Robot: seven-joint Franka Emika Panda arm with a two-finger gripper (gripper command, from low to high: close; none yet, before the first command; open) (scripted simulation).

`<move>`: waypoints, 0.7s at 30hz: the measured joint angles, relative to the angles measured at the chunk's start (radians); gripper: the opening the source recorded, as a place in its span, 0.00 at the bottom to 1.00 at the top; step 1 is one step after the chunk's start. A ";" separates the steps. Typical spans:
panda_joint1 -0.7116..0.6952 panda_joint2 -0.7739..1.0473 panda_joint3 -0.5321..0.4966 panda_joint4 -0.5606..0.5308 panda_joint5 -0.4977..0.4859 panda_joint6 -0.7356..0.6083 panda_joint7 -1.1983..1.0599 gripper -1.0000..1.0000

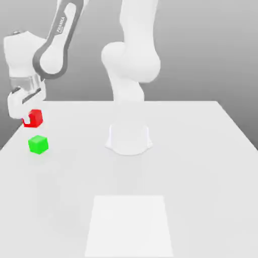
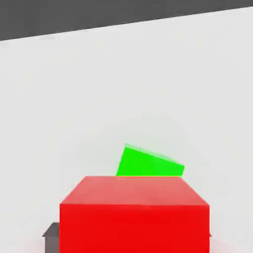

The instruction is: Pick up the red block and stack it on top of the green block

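Note:
The red block (image 1: 34,118) hangs in the air at the exterior view's left, held between the fingers of my gripper (image 1: 28,117), which is shut on it. The green block (image 1: 38,144) rests on the white table just below and slightly in front of the red one, with a small gap between them. In the hand view the red block (image 2: 133,215) is very close and the green block (image 2: 148,163) peeks out beyond its far edge. A dark fingertip (image 2: 50,231) shows beside the red block.
The robot's white base (image 1: 128,138) stands at the middle of the table (image 1: 201,166). A brighter white square patch (image 1: 130,224) lies near the front edge. The table's left edge runs close to the blocks.

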 joint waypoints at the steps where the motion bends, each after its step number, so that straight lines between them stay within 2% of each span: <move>1: 0.004 0.006 -0.005 0.000 0.009 0.007 -0.007 0.00; 21: 0.126 0.163 -0.065 0.002 0.266 0.146 -0.182 0.00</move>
